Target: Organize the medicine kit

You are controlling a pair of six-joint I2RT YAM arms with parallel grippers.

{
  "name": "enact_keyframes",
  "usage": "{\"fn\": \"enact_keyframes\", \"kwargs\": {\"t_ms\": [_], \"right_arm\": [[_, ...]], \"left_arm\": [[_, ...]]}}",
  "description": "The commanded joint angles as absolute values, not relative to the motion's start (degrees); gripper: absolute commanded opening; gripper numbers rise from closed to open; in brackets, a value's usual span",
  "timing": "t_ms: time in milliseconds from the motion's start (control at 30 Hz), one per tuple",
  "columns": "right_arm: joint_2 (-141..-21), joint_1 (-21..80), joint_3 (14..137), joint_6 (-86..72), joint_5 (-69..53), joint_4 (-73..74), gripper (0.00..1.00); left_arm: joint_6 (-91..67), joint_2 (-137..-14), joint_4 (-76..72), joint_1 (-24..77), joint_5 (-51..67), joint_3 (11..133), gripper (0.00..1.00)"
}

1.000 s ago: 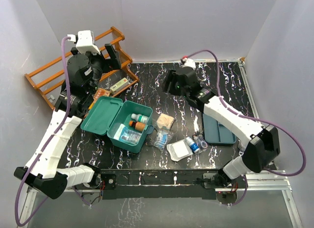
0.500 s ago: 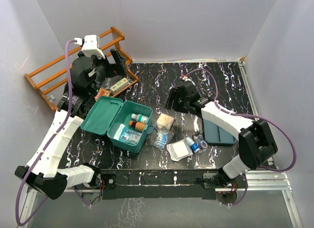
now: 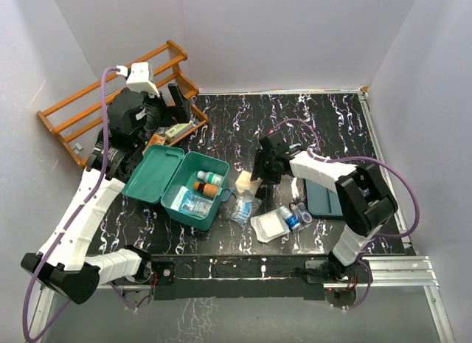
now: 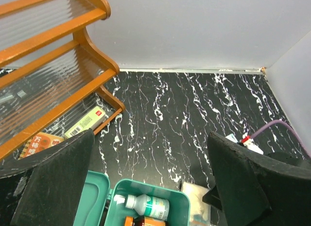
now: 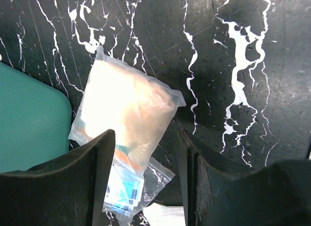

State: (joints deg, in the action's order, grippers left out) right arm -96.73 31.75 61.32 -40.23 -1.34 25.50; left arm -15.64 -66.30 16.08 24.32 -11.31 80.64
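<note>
Black marbled counter point(image 3: 324, 129) is carrying your medicine kit point(image 3: 153, 175) at its 8 o'clock, with the lid lying back so items can drop in. At the kit's 3 o'clock, your right gripper point(image 5: 146, 133) is hovering half-open astride a clear pouch point(image 5: 126, 109), gripping nothing, probably lining up a pick. At 11 o'clock, your left gripper point(image 4: 150, 135) is hanging wide open and empty.

Teal-green rounded medicine kit point(image 3: 155, 175), lid open to the left, bottles point(image 3: 210, 178) inside, on the table's point(image 3: 332, 122) near-left part.
</note>
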Motion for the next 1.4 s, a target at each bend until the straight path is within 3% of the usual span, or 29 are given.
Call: {"fn": "enact_keyframes", "kwargs": {"t_ms": [0,267,333,433,533,1000,1367], "right_arm": [[-98.6,31.7,61.8,-40.9,-4.2,23.5,0.46],[-102.9,31.6,62.5,-40.6,-4.7,21.9,0.36],[-103.4,31.7,62.6,-40.6,-4.3,21.9,0.29],[-103.1,31.7,62.4,-40.8,-1.2,22.0,0.12],[-101.9,31.7,62.9,-39.7,1.6,21.7,0.06],[-89.8,31.7,71.6,-26.8,9.4,15.7,0.03],[-88.2,32.5,82.5,-18.0,-8.0,8.7,0.05]], "left_arm": [[-16.6,-65.4,16.7,24.1,-10.5,80.3,0.99],[-17.9,-64.2,12.8,24.1,-12.5,78.7,0.98],[-18.0,-63.3,10.9,24.1,-12.1,77.6,0.98],[-17.9,-63.2,10.6,24.1,-11.6,77.7,0.98],[-17.2,-62.8,8.9,24.1,-10.3,77.5,0.98],[-16.6,-63.9,4.6,24.1,-8.2,76.8,0.98],[-16.4,-65.7,2.1,24.1,-7.7,80.1,0.98]]}}
